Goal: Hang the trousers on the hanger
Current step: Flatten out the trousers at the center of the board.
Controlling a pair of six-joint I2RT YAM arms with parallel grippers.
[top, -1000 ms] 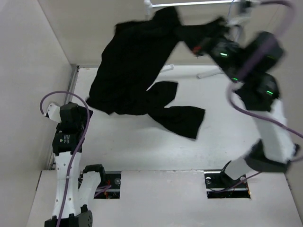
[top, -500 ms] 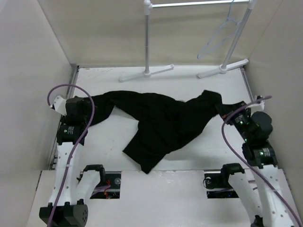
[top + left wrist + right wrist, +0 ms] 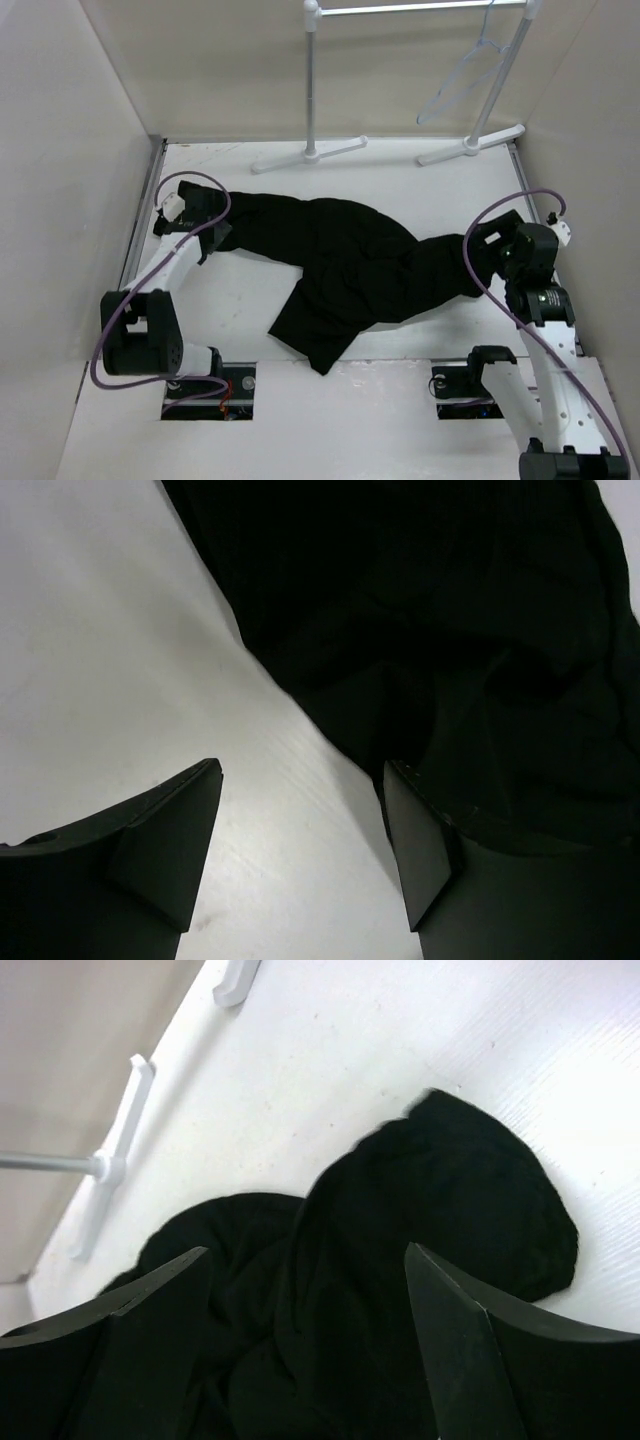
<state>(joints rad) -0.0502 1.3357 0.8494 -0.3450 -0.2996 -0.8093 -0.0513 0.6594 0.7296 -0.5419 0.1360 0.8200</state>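
Observation:
The black trousers lie crumpled across the table from left to right. The pale hanger hangs from the rack rail at the back right, far from both arms. My left gripper is at the trousers' left end. Its jaws are open over bare table, and the right finger rests against the edge of the cloth. My right gripper hovers over the trousers' right end. It is open, with bunched black fabric below and nothing gripped.
A white garment rack stands at the back, its feet on the table, also seen in the right wrist view. Walls close in on the left and right. Both arm bases sit at the near edge.
The right gripper has opened and let go of the trousers' end, which now lies on the table. The left arm has reached out to the trousers' left end. The cloth has shifted.

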